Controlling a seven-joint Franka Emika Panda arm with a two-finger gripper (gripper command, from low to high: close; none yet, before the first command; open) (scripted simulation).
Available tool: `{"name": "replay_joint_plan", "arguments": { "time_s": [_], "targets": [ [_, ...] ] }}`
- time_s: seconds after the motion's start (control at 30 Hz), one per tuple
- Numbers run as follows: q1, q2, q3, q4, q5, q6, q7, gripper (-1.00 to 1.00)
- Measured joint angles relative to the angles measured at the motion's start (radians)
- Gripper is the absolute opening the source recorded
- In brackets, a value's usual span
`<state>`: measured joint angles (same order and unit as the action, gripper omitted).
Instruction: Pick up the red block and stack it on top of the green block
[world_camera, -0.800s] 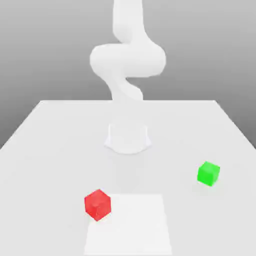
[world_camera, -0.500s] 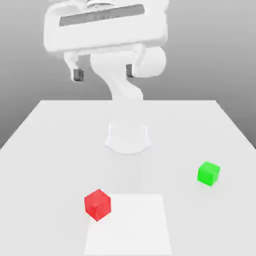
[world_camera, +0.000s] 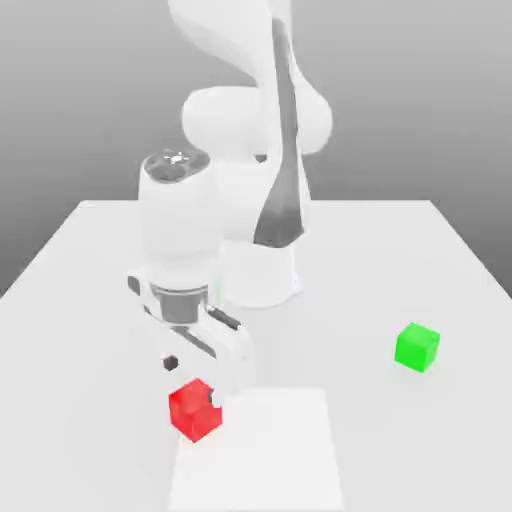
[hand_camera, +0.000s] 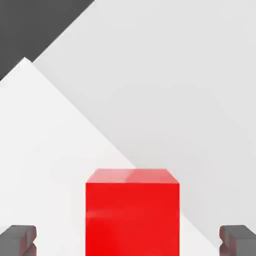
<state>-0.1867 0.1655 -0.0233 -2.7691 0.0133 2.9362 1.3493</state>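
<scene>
- A plain grey backdrop stands behind the pale, smooth desk (world_camera: 90, 350), on which a flat white rectangular panel (world_camera: 260, 470) lies; the red block serves as landmark for the rest.
- The small matte red cube, the red block (world_camera: 190, 412), sits on the desk over the edge of the white panel, at the corner nearest the exterior view's left.
- The small matte green cube, the green block (world_camera: 416, 347), rests on the desk well apart from the red block, toward the exterior view's right and a little farther back, with nothing on top.
- The white two-finger gripper (hand_camera: 128, 241) is at the red block, its dark-tipped fingers spread wide, one on each side of the cube; in the hand view there is a gap between each fingertip and the red faces.
- Done, as I judge it: the reach to the red block and the lining up of the fingers with its sides.
- Left: any last lowering, closing on the red block, lifting it, carrying it across to the green block, setting it squarely on top and letting go.
- Overall the task looks to be in its early part, with no grasp made and no stack built.
</scene>
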Motion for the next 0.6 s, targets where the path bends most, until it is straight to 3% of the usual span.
{"name": "replay_joint_plan", "arguments": {
  "time_s": [0.03,0.07,0.3,0.5,0.6],
  "targets": [
    [-0.002,0.036,0.004,0.005,0.005,0.031,-0.003,0.00],
    [-0.005,0.064,0.007,0.008,0.009,0.055,-0.005,-1.00],
    [-0.007,0.067,0.009,0.009,0.005,0.059,-0.002,-1.00],
    [-0.007,-0.124,0.004,-0.019,-0.013,-0.105,0.011,-1.00],
    [0.047,-0.191,0.066,-0.038,0.026,-0.153,-0.041,-1.00]
  ]
}}
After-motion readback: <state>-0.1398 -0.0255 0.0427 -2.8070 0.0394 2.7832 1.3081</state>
